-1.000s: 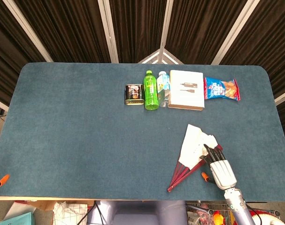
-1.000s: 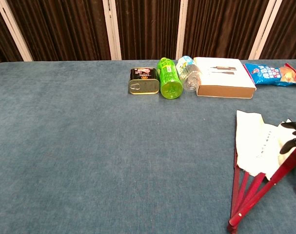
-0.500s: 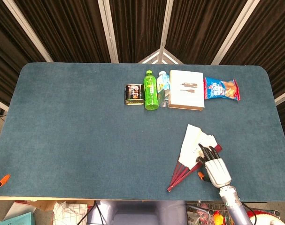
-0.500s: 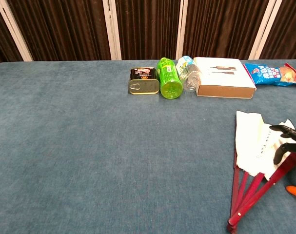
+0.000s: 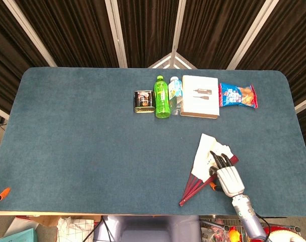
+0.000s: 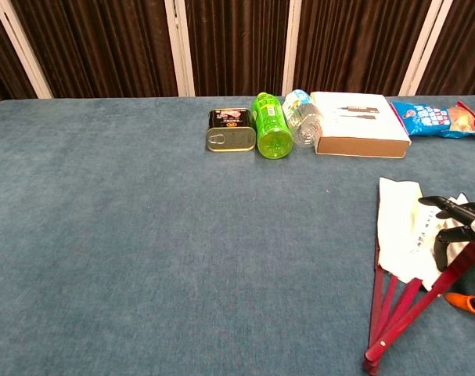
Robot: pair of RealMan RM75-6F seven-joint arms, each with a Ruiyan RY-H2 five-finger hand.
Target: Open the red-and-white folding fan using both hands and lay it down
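The red-and-white folding fan (image 5: 205, 151) lies partly spread on the blue table, near the front edge on the right. Its white paper (image 6: 398, 225) points away from me and its red ribs (image 6: 394, 312) converge at a pivot toward the front. My right hand (image 5: 228, 178) reaches in from the front edge, its dark fingers (image 6: 450, 210) stretched out and apart over the right side of the paper and the outer rib. Nothing shows the hand gripping the fan. The left hand just shows at the left edge of the head view.
Along the back middle stand a tin can (image 5: 143, 101), a green bottle (image 5: 163, 97), a clear bottle (image 5: 175, 94), a white box (image 5: 200, 97) and a blue snack bag (image 5: 238, 95). An orange fingertip of my left hand shows at the front left edge.
My right hand has slid left and a little forward over the fan, its fingers now further onto the paper. The fan itself has barely shifted.
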